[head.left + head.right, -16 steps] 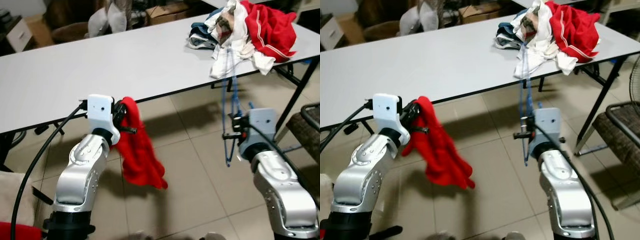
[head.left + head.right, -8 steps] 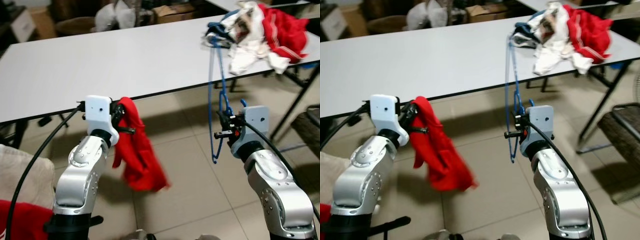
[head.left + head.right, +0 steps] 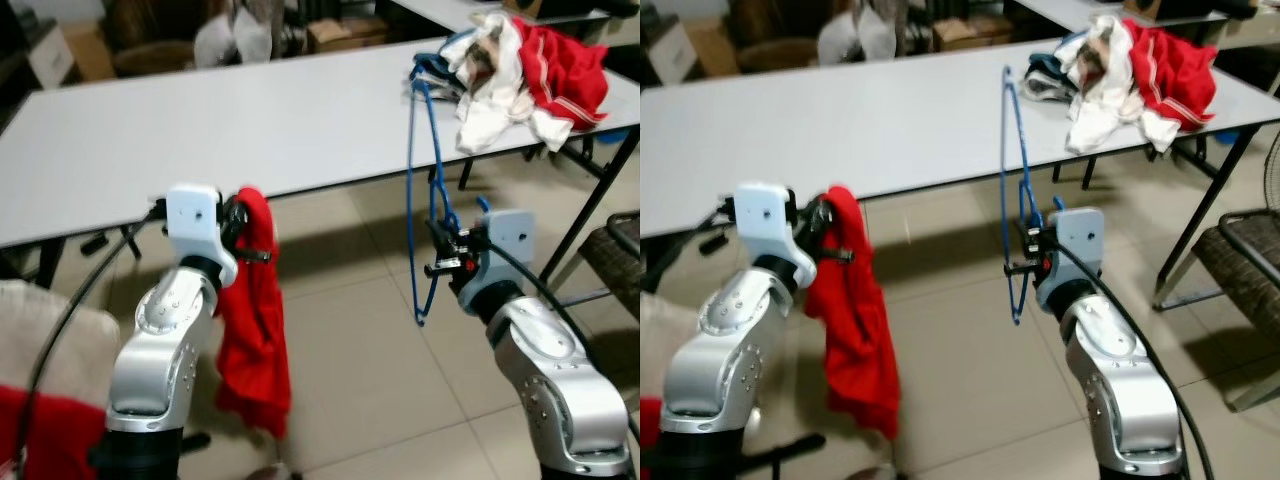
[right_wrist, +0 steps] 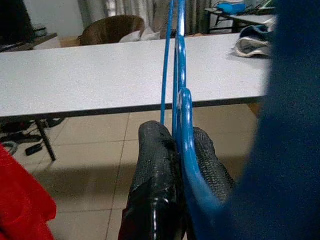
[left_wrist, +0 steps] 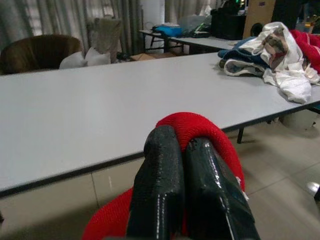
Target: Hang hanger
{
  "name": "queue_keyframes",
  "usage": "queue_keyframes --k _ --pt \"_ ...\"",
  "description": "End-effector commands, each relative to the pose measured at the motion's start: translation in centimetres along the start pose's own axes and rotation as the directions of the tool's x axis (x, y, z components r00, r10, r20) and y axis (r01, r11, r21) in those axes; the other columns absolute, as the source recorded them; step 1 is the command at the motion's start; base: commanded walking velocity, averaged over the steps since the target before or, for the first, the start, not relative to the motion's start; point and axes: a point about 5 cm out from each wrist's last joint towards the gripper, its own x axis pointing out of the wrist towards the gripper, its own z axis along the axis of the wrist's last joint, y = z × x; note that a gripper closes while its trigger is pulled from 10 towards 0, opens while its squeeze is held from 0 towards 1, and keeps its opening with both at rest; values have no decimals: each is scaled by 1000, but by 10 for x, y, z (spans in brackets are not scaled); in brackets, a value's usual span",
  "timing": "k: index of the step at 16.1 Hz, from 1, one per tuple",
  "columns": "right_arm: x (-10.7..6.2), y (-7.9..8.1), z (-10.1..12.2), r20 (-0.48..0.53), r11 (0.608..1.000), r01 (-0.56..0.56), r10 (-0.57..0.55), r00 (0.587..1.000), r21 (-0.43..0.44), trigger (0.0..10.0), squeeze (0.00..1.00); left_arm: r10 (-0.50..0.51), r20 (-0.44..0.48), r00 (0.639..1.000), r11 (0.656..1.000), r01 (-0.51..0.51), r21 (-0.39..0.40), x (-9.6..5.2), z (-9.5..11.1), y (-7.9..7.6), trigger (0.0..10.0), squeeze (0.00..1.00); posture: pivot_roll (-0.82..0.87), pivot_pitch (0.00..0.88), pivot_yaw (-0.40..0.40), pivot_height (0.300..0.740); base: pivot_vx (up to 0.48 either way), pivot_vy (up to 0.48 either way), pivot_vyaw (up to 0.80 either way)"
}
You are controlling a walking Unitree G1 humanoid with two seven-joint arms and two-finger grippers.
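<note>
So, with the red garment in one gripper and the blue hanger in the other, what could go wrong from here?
1. The left gripper pinches only a fold of the red garment; most of it hangs free toward the floor, so it may slip or drag.
2. The right gripper holds the thin blue hanger near its hook; the hanger could twist while being threaded.
3. The hanger stands close to the table edge and the clothes pile, so it might snag.

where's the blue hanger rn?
The blue hanger is clamped in the right gripper, held upright in front of the white table, to the right of the red garment that the left gripper holds.
</note>
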Motion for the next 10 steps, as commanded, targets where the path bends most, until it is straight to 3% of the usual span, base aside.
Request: queue_keyframes --k 1,4,10 --pt "2 5 3 -3 999 -31 31 1000 -14 10000 0 22 46 999 1000 -23 9 1 10 3 10000 0 -147 10 63 740 266 0 0" --pt "3 10 2 22 994 -41 44 999 -99 10000 0 30 51 998 1000 -30 -3 1 10 3 10000 0 -141 12 60 740 268 0 0" --pt "4 6 7 43 995 -36 40 998 -94 10000 0 40 74 996 999 -38 -16 0 16 0 10000 0 -137 25 30 740 292 0 0"
